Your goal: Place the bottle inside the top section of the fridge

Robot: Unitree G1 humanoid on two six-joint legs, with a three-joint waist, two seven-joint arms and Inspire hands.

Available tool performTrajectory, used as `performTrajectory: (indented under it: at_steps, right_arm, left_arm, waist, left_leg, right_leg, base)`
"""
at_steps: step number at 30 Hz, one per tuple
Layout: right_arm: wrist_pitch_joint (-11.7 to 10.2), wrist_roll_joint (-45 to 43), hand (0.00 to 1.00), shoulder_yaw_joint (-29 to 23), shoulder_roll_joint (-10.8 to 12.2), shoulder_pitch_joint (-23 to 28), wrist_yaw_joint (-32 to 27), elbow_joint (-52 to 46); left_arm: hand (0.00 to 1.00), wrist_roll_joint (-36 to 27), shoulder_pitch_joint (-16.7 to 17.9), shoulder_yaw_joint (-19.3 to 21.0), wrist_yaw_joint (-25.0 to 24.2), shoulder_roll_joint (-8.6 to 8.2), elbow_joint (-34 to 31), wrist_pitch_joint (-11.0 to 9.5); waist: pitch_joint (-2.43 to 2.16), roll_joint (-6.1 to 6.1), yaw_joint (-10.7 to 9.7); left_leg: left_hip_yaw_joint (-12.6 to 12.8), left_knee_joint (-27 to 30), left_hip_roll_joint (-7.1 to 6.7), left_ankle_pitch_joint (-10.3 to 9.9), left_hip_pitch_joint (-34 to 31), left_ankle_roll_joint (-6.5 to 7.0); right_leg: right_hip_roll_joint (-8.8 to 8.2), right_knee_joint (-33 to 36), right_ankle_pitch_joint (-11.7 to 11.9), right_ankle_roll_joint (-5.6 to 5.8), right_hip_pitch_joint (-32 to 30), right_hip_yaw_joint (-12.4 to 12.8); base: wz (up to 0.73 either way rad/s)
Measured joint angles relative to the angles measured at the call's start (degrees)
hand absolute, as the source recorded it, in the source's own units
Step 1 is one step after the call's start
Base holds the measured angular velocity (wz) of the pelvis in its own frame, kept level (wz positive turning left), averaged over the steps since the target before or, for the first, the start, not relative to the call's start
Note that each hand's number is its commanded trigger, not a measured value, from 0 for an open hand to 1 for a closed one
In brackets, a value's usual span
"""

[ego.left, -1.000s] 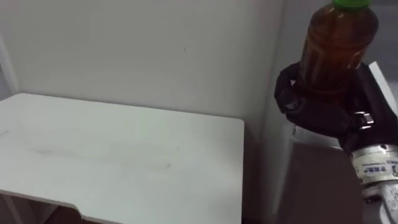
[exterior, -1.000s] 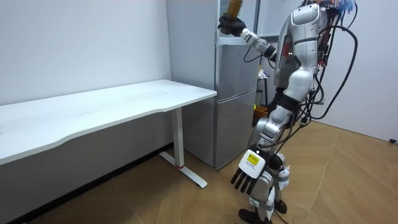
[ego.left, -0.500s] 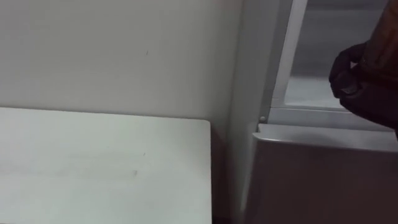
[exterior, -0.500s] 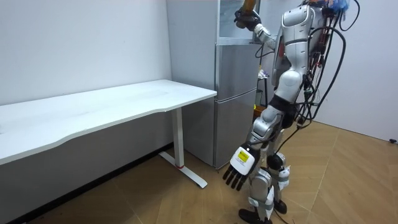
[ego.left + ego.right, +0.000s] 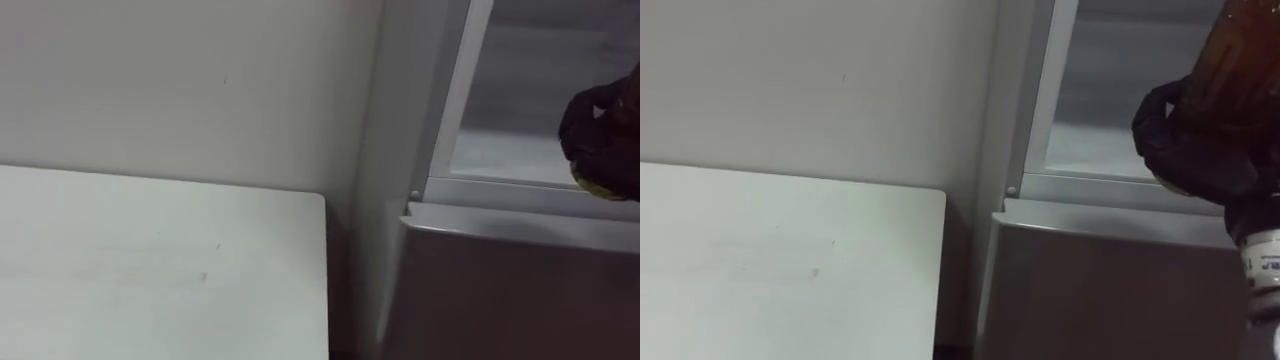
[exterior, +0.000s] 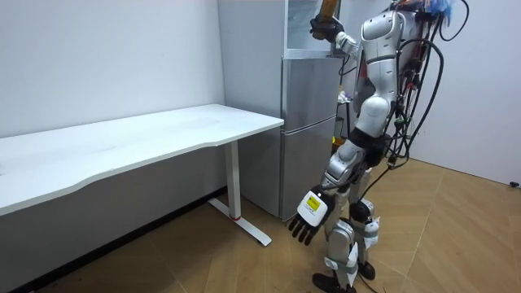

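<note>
**Amber bottle (image 5: 1245, 70) at the fridge's (image 5: 1100, 290) open top**

Right hand (image 5: 1195, 150) is clamped round the bottle's lower body, at the mouth of the fridge's upper compartment. Probably full, so heavy, smooth and fairly stiff; a mid-body grip suits it. Left hand (image 6: 308, 216) hangs slack-fingered, low before the fridge.

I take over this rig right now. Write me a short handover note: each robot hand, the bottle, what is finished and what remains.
Right robot hand: shut on the bottle, raised in front of the open upper fridge compartment.
Left robot hand: open, hanging low beside the legs, holding nothing.
Done: the bottle is in the grasp and at the fridge. The robot stands before it, with the white table to its left.
Left: move the bottle inside, set it down, release it, and withdraw the hand.
</note>
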Motion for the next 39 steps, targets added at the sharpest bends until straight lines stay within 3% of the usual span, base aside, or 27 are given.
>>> performTrajectory:
  at_steps: [7,10,14,17,21,26,29,39]
  right_arm:
    - [0.9,1.3,1.0,0.0,-0.7,-0.5,-0.2,3.4]
    - [1.5,2.4,1.0,0.1,-1.4,-4.2,-1.0,9.9]
    - [3.4,2.8,1.0,0.1,-3.0,-8.5,-3.5,16.4]
    - [4.6,3.4,1.0,0.1,-4.4,-10.2,-5.5,19.0]
    - [4.9,3.3,1.0,0.7,-5.3,-11.1,-7.0,21.0]
    - [7.9,4.0,1.0,0.7,-6.3,-13.0,-8.1,24.0]
    - [8.0,4.2,1.0,0.7,-7.4,-13.1,-8.0,26.1]
    - [8.1,5.2,1.0,0.8,-9.1,-15.0,-8.2,32.0]
  left_arm:
    - [0.0,-0.2,-0.2,1.4,-0.1,0.02,-0.8,0.0]
    - [0.0,-0.4,0.0,1.9,-0.7,0.07,-1.4,0.1]
    - [0.0,-0.1,0.6,3.0,-2.4,0.09,-1.4,1.2]
    - [0.0,-0.2,1.1,4.0,-2.5,0.11,-1.5,2.1]
    - [0.0,-0.1,1.5,4.2,-2.5,0.2,-1.5,2.9]
    - [0.0,0.0,4.7,6.4,-2.7,-0.03,-4.0,3.9]
    - [0.0,0.0,6.0,8.1,-2.7,0.0,-4.1,4.0]
    - [0.0,0.0,7.6,8.6,-2.0,-0.02,-4.3,4.0]
  waist:
    - [0.08,0.47,1.3]
    - [0.08,0.48,1.6]
    - [0.0,0.57,1.5]
    - [-0.05,0.58,2.2]
    - [-0.09,0.5,2.9]
    - [-0.67,-0.41,3.5]
    - [-0.84,-0.8,4.1]
    - [-0.52,-1.15,6.0]
  left_leg:
    - [0.1,0.2,0.37,-0.3,-0.7,-0.18]
    - [0.2,0.2,0.39,-0.4,-0.6,-0.14]
    - [-1.3,1.1,0.37,-0.8,-1.8,-0.18]
    - [-1.5,1.2,0.44,-0.8,-1.8,-0.25]
    - [-1.8,1.3,0.48,-0.7,-2.0,-0.34]
    - [-2.0,1.4,0.47,-0.7,-2.1,-0.34]
    - [-2.3,1.1,0.43,-0.7,-2.3,-0.33]
    - [-4.6,2.0,-0.03,-0.7,-2.9,-0.34]
  right_leg:
    - [0.13,1.0,0.0,-0.01,-0.8,-0.2]
    - [0.11,1.0,0.0,-0.01,-0.7,-0.5]
    - [0.02,0.9,0.0,-0.01,-0.7,-3.1]
    - [0.09,0.9,0.0,0.0,-0.7,-3.4]
    - [0.01,0.9,0.0,0.0,-0.7,-5.0]
    - [-0.04,0.9,0.0,0.0,-0.6,-6.0]
    - [-0.11,0.9,0.0,0.0,-0.4,-6.6]
    - [-0.18,0.8,0.0,0.02,0.3,-7.3]
  base:
    - [-0.02]
    - [0.0]
    - [0.13]
    - [0.09]
    - [0.05]
    - [0.02]
    - [0.05]
    - [0.11]
